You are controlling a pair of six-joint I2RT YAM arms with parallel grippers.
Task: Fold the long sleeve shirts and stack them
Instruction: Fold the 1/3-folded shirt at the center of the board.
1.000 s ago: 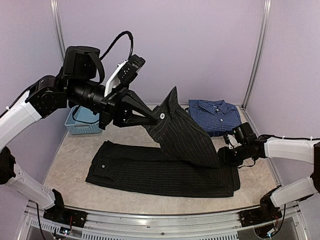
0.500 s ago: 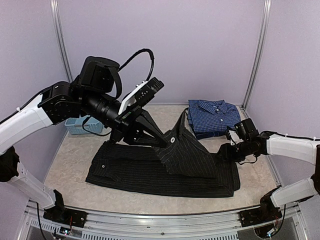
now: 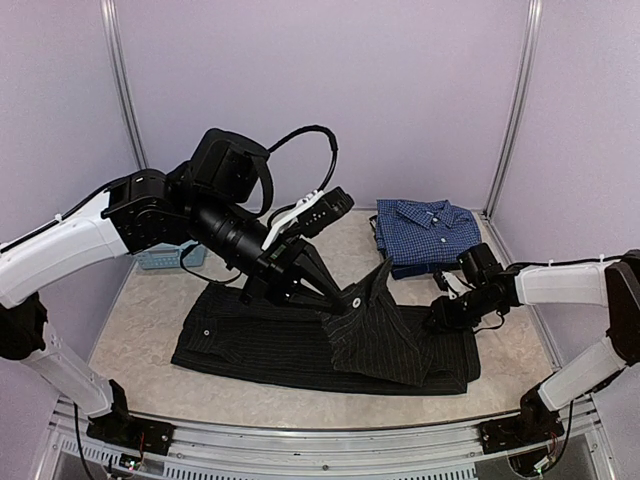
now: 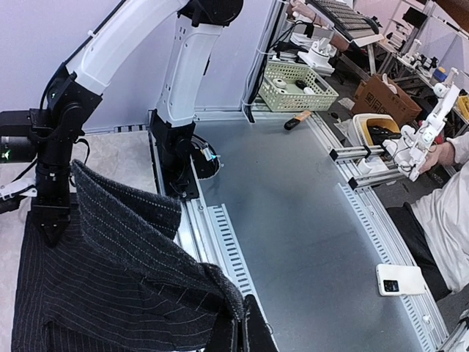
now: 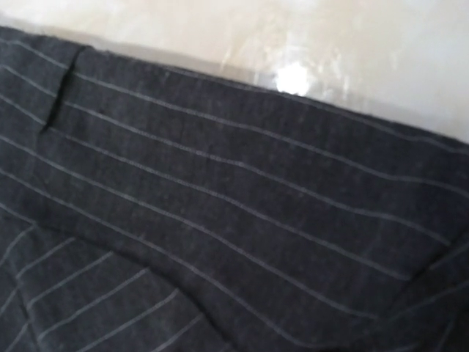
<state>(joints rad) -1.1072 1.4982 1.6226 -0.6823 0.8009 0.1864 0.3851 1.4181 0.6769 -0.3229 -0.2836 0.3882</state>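
The black pinstriped shirt (image 3: 270, 345) lies lengthwise across the front of the table. My left gripper (image 3: 352, 297) is shut on one end of it and holds that end high above the shirt's right half, as a folded-over flap (image 3: 380, 335). In the left wrist view the fingertips (image 4: 253, 334) pinch the dark cloth (image 4: 95, 279). My right gripper (image 3: 437, 318) rests its tip on the shirt's right part; it is partly open. The right wrist view shows pinstriped cloth (image 5: 220, 220) and bare table. The blue checked shirt (image 3: 425, 232) lies folded at the back right.
A light blue basket (image 3: 162, 258) stands at the back left, mostly hidden behind my left arm. Bare table (image 3: 140, 300) shows left of the black shirt and between the two shirts. Metal frame posts stand at the back corners.
My left gripper has carried the black shirt's end down and to the right, so the raised flap is now much lower. My right gripper has stayed on the shirt's right part.
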